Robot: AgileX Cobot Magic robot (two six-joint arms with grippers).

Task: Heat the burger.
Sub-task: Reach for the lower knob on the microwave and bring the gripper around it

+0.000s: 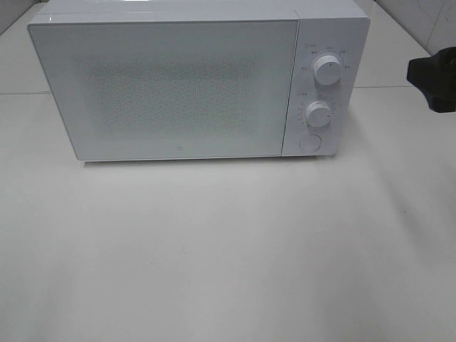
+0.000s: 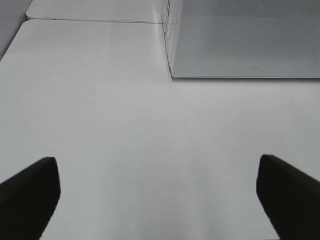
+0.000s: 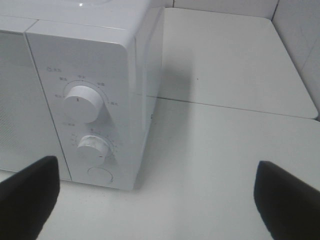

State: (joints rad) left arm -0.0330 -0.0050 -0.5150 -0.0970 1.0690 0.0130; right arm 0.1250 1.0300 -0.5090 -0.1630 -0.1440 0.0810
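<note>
The burger is out of view in all three views. A white microwave (image 1: 178,85) stands at the back of the table with its door shut; its frosted front hides the inside. My left gripper (image 2: 157,200) hovers over bare table in front of the microwave's (image 2: 240,40) left corner, open, with nothing between its fingers. My right gripper (image 3: 157,200) is open and empty too, off the microwave's (image 3: 90,75) right side and facing its control panel. The black end of the right arm (image 1: 433,78) shows at the right edge of the high view.
The control panel carries an upper knob (image 1: 327,69), a lower knob (image 1: 318,113) and a round button (image 1: 309,142). The white table (image 1: 228,249) stretches in front of the microwave. A tiled wall corner (image 3: 295,30) lies behind on the right.
</note>
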